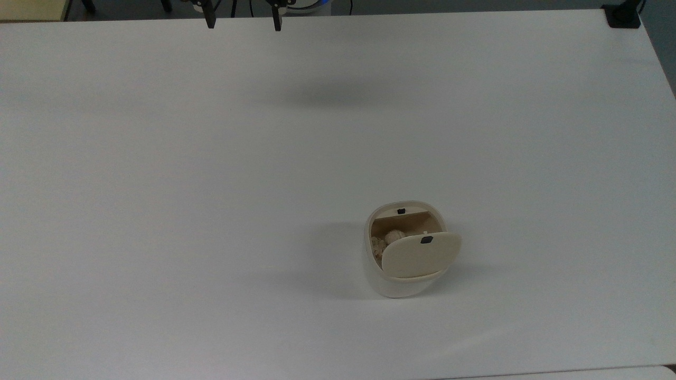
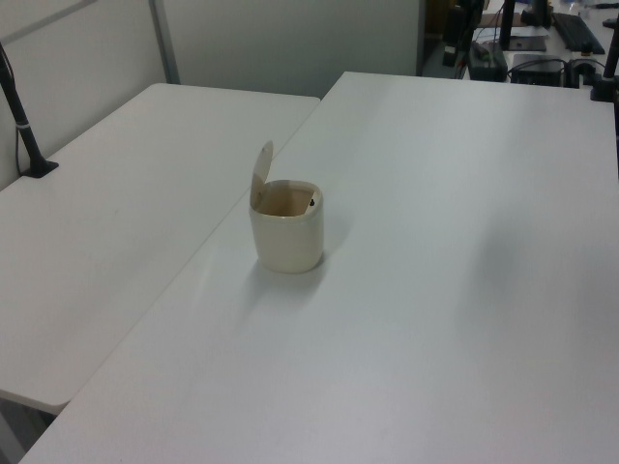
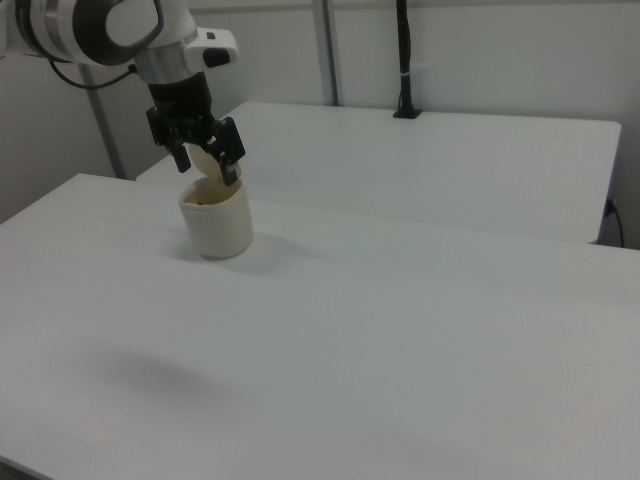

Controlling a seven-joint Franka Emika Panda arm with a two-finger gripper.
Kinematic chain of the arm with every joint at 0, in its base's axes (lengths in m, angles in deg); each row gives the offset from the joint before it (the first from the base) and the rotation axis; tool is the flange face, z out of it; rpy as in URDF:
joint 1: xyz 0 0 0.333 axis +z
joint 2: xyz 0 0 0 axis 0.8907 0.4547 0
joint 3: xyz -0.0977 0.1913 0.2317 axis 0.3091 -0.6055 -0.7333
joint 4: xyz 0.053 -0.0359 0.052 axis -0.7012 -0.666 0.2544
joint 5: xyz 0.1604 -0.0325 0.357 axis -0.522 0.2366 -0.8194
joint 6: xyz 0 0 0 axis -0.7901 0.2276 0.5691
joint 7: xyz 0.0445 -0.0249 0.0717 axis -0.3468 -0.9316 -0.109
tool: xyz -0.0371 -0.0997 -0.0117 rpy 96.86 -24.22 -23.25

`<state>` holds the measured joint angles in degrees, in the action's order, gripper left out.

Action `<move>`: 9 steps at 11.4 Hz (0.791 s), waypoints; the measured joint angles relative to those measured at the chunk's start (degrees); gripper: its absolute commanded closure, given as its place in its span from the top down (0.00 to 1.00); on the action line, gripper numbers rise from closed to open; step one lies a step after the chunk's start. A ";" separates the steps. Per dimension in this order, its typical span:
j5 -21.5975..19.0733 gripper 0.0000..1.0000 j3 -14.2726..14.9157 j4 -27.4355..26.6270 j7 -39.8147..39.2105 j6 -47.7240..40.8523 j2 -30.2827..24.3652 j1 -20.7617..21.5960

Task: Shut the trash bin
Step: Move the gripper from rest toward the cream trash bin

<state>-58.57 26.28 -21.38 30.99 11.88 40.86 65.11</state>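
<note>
Trash bin (image 1: 404, 274) lid (image 1: 420, 255) raised, white table (image 1: 211, 211), gripper (image 1: 243, 22) seemingly open above

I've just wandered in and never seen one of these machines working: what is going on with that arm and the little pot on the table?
A robot arm is set to close a small bin standing on a white table. The lid is still up, and something crumpled lies inside. In the top view the gripper hangs with open fingers at the table's far edge, well away from the bin. Nothing is touching the lid yet.
</note>
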 measured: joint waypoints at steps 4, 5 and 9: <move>0.00 1.00 -0.03 -0.12 0.00 -0.05 0.13 0.58; 0.00 1.00 -0.03 -0.17 0.00 -0.05 0.14 0.61; 0.00 1.00 -0.03 -0.44 0.00 -0.05 0.14 0.83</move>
<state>-58.57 26.25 -21.82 30.99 11.83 41.00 65.95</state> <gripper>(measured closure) 0.000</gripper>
